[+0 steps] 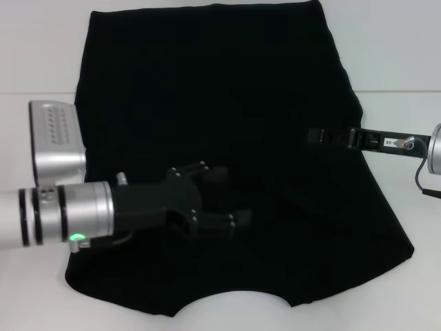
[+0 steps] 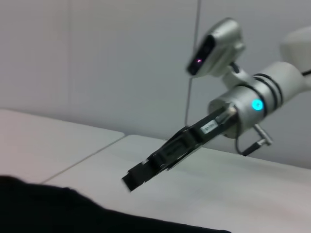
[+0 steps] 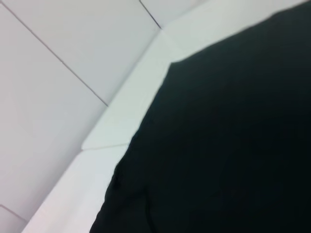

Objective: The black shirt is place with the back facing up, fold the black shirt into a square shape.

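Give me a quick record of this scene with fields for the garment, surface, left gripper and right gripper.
garment: plain black soft fabric shirt, spread on the table, curved neckline at the near edge
surface: white table
left gripper: black left gripper above the shirt's near middle, fingers apart
right gripper: slim black right gripper over the shirt's right edge

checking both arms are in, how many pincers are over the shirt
2: the left pincer is over the black shirt near its middle; the right pincer reaches in over its right edge.

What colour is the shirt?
Plain black shirt, no print; the head view shows it best.
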Robot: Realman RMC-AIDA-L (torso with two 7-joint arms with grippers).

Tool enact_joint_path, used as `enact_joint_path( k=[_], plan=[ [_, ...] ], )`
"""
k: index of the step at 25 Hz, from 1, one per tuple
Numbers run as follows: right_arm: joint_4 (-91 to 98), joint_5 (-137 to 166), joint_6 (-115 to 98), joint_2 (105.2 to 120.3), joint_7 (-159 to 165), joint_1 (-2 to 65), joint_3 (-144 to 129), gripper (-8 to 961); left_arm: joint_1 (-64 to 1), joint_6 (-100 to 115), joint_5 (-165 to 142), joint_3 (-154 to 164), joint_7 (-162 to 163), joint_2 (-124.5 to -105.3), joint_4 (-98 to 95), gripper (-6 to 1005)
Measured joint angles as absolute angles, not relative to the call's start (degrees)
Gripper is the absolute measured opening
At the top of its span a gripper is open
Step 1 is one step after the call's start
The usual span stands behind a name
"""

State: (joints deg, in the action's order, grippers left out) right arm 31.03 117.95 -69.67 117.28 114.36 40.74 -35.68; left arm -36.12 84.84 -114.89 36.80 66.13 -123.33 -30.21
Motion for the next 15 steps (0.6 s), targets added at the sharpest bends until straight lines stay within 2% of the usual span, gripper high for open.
enact_joint_path(
  k=[6, 9, 15],
  plan=[
    [30.4, 114.4, -69.3, 118.55, 107.7, 40.6, -35.7, 477, -33.3, 87.0, -116.0, 37.0, 81.1, -121.68, -37.3, 949],
    [30.2, 113.8, -69.1, 118.97, 106.0, 40.5, -35.7, 719, -30.8, 89.8, -118.7, 35.6, 91.0, -120.57, -42.8, 949],
    [29.7, 113.6, -67.3, 119.2, 104.6, 40.5, -35.7, 816, -28.2, 93.7, -129.2, 27.6, 107.0, -119.1, -50.6, 949]
  ],
)
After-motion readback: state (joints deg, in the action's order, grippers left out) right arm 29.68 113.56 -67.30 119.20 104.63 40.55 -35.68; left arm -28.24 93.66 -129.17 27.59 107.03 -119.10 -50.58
